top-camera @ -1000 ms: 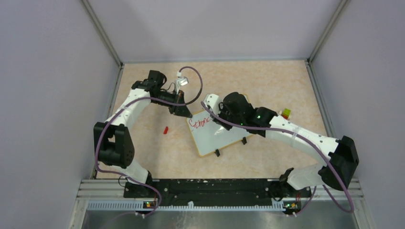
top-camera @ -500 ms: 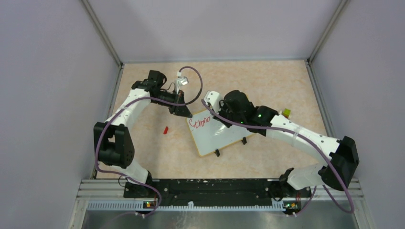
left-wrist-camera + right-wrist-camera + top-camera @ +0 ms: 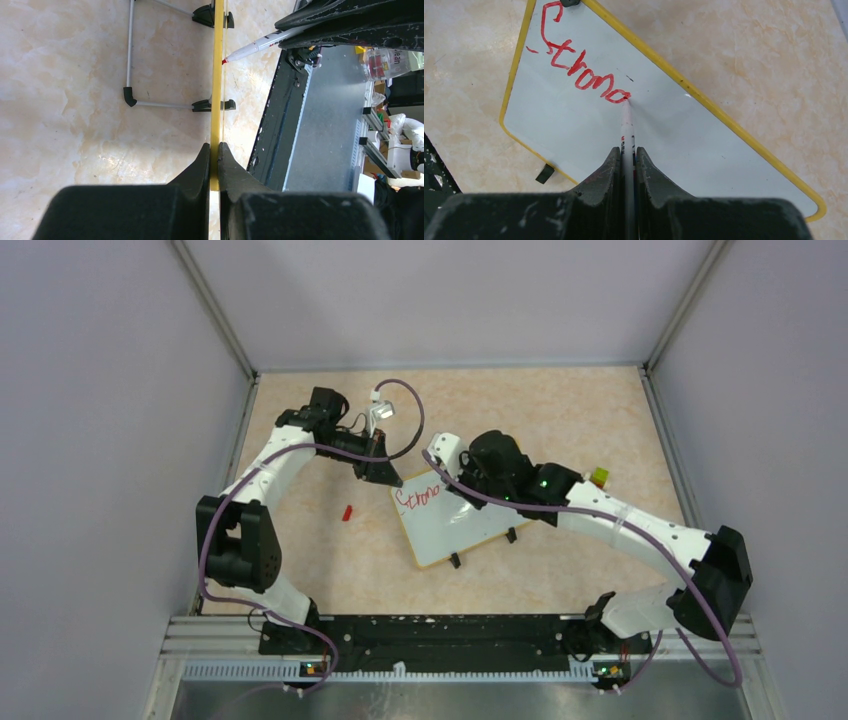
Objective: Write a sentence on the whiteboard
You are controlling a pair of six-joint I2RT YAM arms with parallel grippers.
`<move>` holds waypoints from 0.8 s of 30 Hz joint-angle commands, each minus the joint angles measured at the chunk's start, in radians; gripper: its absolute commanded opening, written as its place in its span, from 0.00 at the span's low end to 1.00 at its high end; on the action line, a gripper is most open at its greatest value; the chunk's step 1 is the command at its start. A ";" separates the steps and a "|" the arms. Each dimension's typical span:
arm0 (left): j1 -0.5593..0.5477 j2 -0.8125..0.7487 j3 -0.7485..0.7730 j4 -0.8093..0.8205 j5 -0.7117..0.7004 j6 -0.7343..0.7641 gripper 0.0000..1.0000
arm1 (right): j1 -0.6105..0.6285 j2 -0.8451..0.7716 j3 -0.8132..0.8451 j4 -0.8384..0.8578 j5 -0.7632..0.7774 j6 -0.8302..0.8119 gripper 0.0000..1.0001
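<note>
Left jaws: pinching whiteboard (image 3: 217,75) rim, lower centre of frame.
Right jaws: clamped around marker (image 3: 626,127), tip touching sentence (image 3: 583,76).

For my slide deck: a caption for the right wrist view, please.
Right gripper presses a marker tip to the whiteboard, the red sentence so far reading "Strono".

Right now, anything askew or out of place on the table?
Nothing serious. The whiteboard sits rotated against the edges of the table, but the left gripper pinches its rim, so that is likely deliberate. The red marker cap lies loose left of it. No spill or damage.
</note>
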 commanded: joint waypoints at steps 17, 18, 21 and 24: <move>-0.007 -0.017 0.010 -0.005 0.008 -0.009 0.00 | 0.052 -0.016 -0.040 0.011 -0.034 0.025 0.00; -0.007 -0.016 0.010 -0.005 0.008 -0.009 0.00 | 0.053 -0.012 -0.032 0.013 -0.037 0.024 0.00; -0.007 -0.013 0.011 -0.005 0.010 -0.008 0.00 | 0.055 0.002 -0.005 0.015 -0.044 0.024 0.00; -0.007 -0.012 0.011 -0.005 0.009 -0.007 0.00 | 0.055 0.008 0.025 0.013 -0.063 0.028 0.00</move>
